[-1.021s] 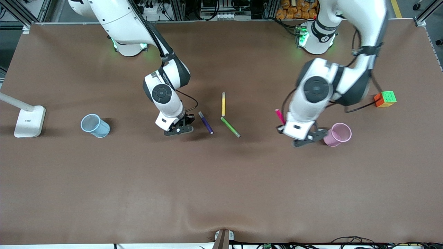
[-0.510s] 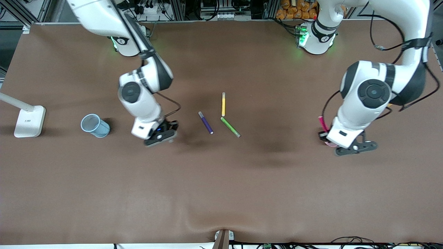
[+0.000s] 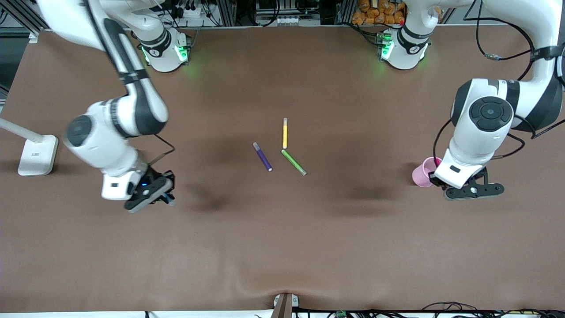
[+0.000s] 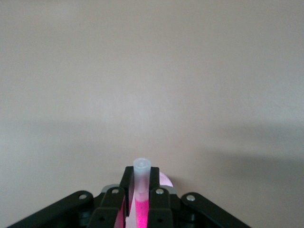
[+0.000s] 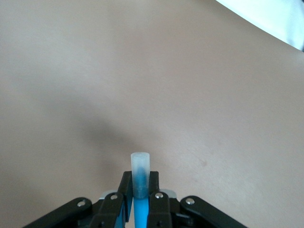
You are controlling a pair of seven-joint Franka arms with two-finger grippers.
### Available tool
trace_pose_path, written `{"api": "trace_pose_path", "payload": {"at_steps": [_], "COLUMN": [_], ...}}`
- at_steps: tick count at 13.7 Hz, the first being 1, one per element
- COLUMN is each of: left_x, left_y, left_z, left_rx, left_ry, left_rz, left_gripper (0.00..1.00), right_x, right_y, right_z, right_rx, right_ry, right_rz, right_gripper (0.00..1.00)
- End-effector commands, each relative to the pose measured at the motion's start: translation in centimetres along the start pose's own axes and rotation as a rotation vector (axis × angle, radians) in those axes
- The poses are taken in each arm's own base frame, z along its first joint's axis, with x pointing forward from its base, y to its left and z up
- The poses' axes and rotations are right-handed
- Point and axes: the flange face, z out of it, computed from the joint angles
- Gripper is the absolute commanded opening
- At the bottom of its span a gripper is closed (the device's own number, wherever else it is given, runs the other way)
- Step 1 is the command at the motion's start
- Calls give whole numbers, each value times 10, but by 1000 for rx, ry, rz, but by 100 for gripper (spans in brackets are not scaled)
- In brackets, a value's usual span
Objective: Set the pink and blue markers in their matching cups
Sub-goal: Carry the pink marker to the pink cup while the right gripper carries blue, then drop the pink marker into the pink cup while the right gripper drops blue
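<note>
My left gripper [image 3: 436, 176] is shut on the pink marker [image 3: 437, 162] and holds it upright over the light pink cup [image 3: 421, 174], at the rim on the left arm's end side. In the left wrist view the pink marker [image 4: 142, 199] stands between the fingers, with the cup's rim [image 4: 165, 179] just past them. My right gripper [image 3: 167, 194] is shut on the blue marker [image 3: 170, 202], near the right arm's end of the table. The blue marker [image 5: 140, 185] also shows in the right wrist view, over bare table. The light blue cup is hidden under the right arm.
A purple pen [image 3: 262, 157], a yellow pen [image 3: 285, 132] and a green pen [image 3: 293, 162] lie together at mid-table. A white lamp base [image 3: 37, 154] stands at the right arm's end of the table; the table's front edge shows in the right wrist view [image 5: 270, 19].
The right arm has swung from beside the purple pen toward its end of the table with the blue marker, covering the blue cup. The left arm has carried the pink marker to the pink cup.
</note>
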Motion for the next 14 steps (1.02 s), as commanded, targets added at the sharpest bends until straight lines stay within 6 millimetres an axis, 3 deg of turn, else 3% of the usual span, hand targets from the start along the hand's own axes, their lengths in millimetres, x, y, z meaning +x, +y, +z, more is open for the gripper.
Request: {"api": "trace_pose_path", "payload": {"at_steps": [1,4,6,12,14], "left_x": [-18,-25,-48,-74,-74], "left_y": [-19,-16,-11,-12,-20], "left_z": [17,23,32,56,61], "left_rx": [-7,-17,-45,-48,-33], "left_ry": [50,58,76,86,86], "left_rz": [33,43,54,90,99], "left_gripper": [0,0,0,0,0], "right_x": [-20,-50,-76,-150,-176], "right_y": [31,70,88,125,135], "right_z": [-38,-75,-87,-93,-82], "right_rx": [170,343,455,593,652], "right_ry": [100,143,196,339,372], "right_rz": [-45,-107,-161,-450,-486], "right_gripper": [0,0,0,0,0]}}
